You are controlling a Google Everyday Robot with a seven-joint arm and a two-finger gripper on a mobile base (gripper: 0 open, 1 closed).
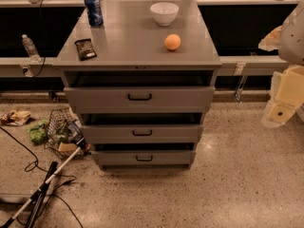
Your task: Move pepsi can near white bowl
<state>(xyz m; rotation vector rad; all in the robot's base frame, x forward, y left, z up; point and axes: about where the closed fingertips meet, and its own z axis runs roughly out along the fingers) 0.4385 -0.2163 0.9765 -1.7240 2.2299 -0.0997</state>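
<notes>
at the back left corner of the table (128,39) the pepsi can (93,10) stands upright, close by the back edge, with nothing touching it. the white bowl (164,13) sits along the same back edge, right of the middle, well apart from the can, with bare grey top between them. an orange (173,42) lies nearer the right edge, a little in front of the bowl. a dark snack packet (85,49) lies flat near the left edge, in front of the can.

from where i stand the job looks not yet begun: the can is not picked up, so the step in hand is the reach toward it. the gripper (281,109) hangs beyond the right edge of the table, out over the floor and seemingly higher than the top, nowhere near the can. whether it is released or clenched i cannot tell, but it is plainly not grasping the can. the pale arm (292,32) above it shows only in part at the far right.

next, i reckon, the arm must cross the whole width of the top to the back left corner, clearing the orange and the bowl, then close on the can. the can is tall and narrow and near the back edge, so a crooked approach could tip it or push it off.
</notes>
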